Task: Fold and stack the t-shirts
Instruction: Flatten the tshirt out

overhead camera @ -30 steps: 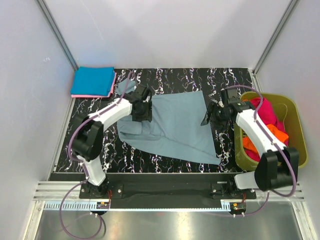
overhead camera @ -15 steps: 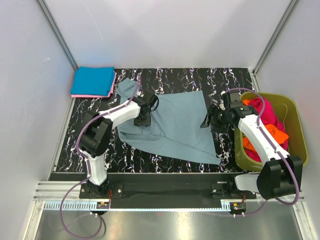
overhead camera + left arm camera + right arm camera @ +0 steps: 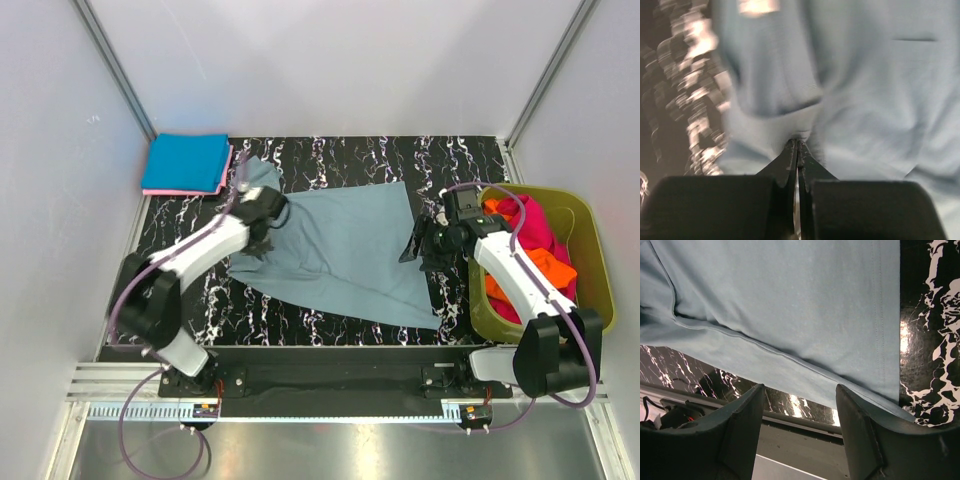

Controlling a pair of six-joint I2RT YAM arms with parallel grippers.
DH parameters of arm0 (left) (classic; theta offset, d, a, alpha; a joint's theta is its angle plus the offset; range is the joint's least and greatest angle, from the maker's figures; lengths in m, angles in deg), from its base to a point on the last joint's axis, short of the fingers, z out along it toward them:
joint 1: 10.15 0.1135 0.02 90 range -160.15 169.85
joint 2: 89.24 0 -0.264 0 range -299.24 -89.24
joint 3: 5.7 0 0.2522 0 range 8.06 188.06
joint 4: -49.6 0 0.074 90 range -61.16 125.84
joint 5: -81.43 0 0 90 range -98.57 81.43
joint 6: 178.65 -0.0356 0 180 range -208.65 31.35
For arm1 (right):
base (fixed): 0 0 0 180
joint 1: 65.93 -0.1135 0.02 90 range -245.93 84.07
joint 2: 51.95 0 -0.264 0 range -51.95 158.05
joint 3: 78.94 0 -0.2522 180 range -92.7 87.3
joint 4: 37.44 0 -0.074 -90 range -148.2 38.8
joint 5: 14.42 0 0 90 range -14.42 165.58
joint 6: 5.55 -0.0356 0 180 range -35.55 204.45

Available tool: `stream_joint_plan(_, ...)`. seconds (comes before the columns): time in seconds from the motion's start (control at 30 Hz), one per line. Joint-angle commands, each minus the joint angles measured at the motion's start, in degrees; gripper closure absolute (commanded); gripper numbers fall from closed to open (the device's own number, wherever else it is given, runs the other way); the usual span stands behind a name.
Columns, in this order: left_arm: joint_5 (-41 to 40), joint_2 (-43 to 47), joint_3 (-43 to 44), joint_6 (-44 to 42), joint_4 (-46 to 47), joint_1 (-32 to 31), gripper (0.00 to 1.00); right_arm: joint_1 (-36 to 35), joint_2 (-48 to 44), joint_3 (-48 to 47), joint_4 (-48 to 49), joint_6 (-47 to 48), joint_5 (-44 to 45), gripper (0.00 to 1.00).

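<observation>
One soft grey-blue shirt [image 3: 340, 250] lies rumpled on the glossy black, white-veined table [image 3: 400, 155]. The left claw [image 3: 797, 146] is clenched, pinching a fold of cloth at the shirt's left side. The right claw [image 3: 799, 392] hangs released above the stitched hem. To the right, one olive plastic tub [image 3: 592, 250] holds a crumpled magenta shirt [image 3: 530, 225] and a crumpled orange shirt [image 3: 552, 268]. At the far left, a bright blue shirt [image 3: 185, 162], folded square, rests on a folded pink shirt [image 3: 190, 191].

Two matching arms, left arm [image 3: 205, 245] in white shells with chunky black joints, right arm [image 3: 512, 275] the same, thin purple cable [image 3: 478, 184] looping off each, black bases [image 3: 190, 380], left tool [image 3: 798, 144] with matte black wedge fingers [image 3: 782, 167], right tool [image 3: 799, 390] with broad dark curved fingers [image 3: 745, 425]
</observation>
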Motion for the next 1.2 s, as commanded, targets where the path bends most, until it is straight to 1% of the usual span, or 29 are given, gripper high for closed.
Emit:
stream_joint_plan(0.0, -2.5, 13.7, -8.0, 6.2, -2.2, 5.2, 1.0, -0.3, 0.4, 0.6, 1.4, 1.2, -2.4, 0.34)
stream_joint_plan(0.03, -1.7, 15.8, -10.0, 7.3, -2.7, 8.6, 1.0, -0.3, 0.8, 0.7, 1.3, 1.2, -2.4, 0.34)
stream_joint_plan(0.07, -0.5, 18.0, -11.8, 8.8, -3.5, 10.5, 1.0, -0.3, 1.1, 0.7, 1.4, 1.2, -2.6, 0.34)
stream_joint_plan(0.1, 0.3, 22.6, -14.0, 11.5, -4.1, 12.7, 1.0, -0.3, 1.3, 0.8, 1.5, 1.3, -2.9, 0.34)
stream_joint_plan(0.13, 0.7, 24.9, -17.2, 12.4, -4.3, 16.6, 1.0, -0.3, 1.8, 0.7, 1.6, 1.4, -3.1, 0.34)
stream_joint_plan(0.17, 1.2, 27.2, -18.8, 13.1, -4.4, 18.3, 1.0, -0.3, 2.0, 0.7, 1.6, 1.2, -3.3, 0.34)
stream_joint_plan(0.2, 1.2, 31.0, -19.9, 13.8, -4.4, 19.7, 0.93, -0.3, 2.3, 0.7, 1.9, 1.2, -3.8, 0.34)
stream_joint_plan(0.23, 1.0, 32.6, -20.9, 13.8, -4.5, 21.3, 0.86, -0.3, 2.6, 0.6, 1.8, 1.3, -4.0, 0.34)
stream_joint_plan(0.27, 0.3, 33.7, -20.7, 13.5, -4.4, 21.6, 0.63, -0.3, 2.8, 0.7, 1.9, 1.3, -4.3, 0.34)
stream_joint_plan(0.3, 0.3, 34.4, -20.4, 11.8, -4.5, 21.5, 0.56, -0.3, 2.9, 0.6, 1.8, 1.4, -4.4, 0.34)
stream_joint_plan(0.33, 0.4, 34.7, -18.6, 11.0, -4.4, 21.5, 0.52, -0.3, 3.2, 0.7, 1.7, 1.4, -4.5, 0.33)
stream_joint_plan(0.37, 1.2, 34.6, -17.7, 10.2, -4.2, 21.3, 0.47, -0.2, 3.4, 0.9, 1.7, 1.6, -4.8, 0.3)
stream_joint_plan(0.4, 1.6, 34.4, -16.8, 8.7, -3.5, 20.8, 0.46, -0.1, 3.5, 1.0, 1.4, 1.7, -5.2, 0.25)
stream_joint_plan(0.43, 2.4, 33.5, -15.0, 7.5, -1.0, 19.0, 0.45, 0.1, 4.2, 1.1, 1.1, 1.8, -5.4, 0.17)
stream_joint_plan(0.5, 4.9, 31.7, -12.7, 4.9, 1.2, 16.6, 0.46, 0.8, 5.3, 1.6, 0.6, 1.3, -8.1, 0.06)
stream_joint_plan(0.53, 4.8, 30.7, -9.9, 4.4, 2.8, 12.8, 0.47, 2.1, 6.5, 2.5, 0.7, 1.2, -9.2, 0.04)
stream_joint_plan(0.57, 4.4, 28.0, -8.5, 3.7, 4.0, 10.6, 0.47, 2.7, 6.9, 2.8, 0.7, 1.0, -11.2, 0.0)
stream_joint_plan(0.63, 6.5, 23.7, -5.1, 1.2, 7.8, 6.0, 0.45, 3.9, 7.9, 3.7, 1.2, 1.0, -13.3, 0.0)
stream_joint_plan(0.67, 10.5, 21.1, -3.8, 0.9, 8.6, 5.1, 0.45, 4.6, 7.9, 3.8, 1.2, 1.1, -14.0, 0.0)
stream_joint_plan(0.7, 12.1, 15.3, -2.4, 0.5, 9.3, 4.2, 0.45, 4.9, 7.3, 3.8, 1.1, 1.1, -14.1, 0.0)
stream_joint_plan(0.77, 12.8, 9.7, 2.4, -0.1, 9.4, 1.9, 0.46, 5.2, 6.6, 3.1, 0.8, 1.3, -14.2, 0.0)
stream_joint_plan(0.8, 12.7, 4.3, 4.0, -0.3, 9.6, 1.2, 0.47, 5.2, 5.6, 2.5, 0.8, 1.5, -14.4, 0.0)
stream_joint_plan(0.87, 14.0, -0.7, 8.9, -0.5, 9.7, 0.1, 0.63, 5.2, 4.7, 1.8, 0.5, 1.5, -15.0, 0.03)
stream_joint_plan(0.9, 14.5, -2.9, 10.5, -0.4, 9.7, -0.1, 0.68, 5.2, 4.2, 1.6, 0.4, 1.6, -15.0, 0.07)
stream_joint_plan(0.93, 15.2, -7.1, 13.4, -0.2, 9.7, -0.3, 0.73, 5.2, 3.1, 1.4, 0.2, 1.6, -14.9, 0.1)
stream_joint_plan(0.97, 16.1, -8.9, 14.8, 0.2, 9.7, -0.3, 0.73, 5.2, 2.5, 1.4, -0.1, 1.7, -14.5, 0.13)
stream_joint_plan(1.0, 16.2, -10.5, 16.2, 0.4, 9.7, -0.4, 0.73, 5.3, 1.9, 1.5, -0.2, 1.7, -14.2, 0.14)
stream_joint_plan(1.03, 16.0, -13.8, 18.3, 0.7, 9.7, -0.5, 0.73, 5.2, 1.0, 1.6, -0.6, 2.3, -14.0, 0.15)
stream_joint_plan(1.17, 15.8, -20.0, 23.3, 1.2, 9.6, -0.5, 0.71, 5.2, -0.6, 1.8, -2.5, 4.2, -12.4, 0.15)
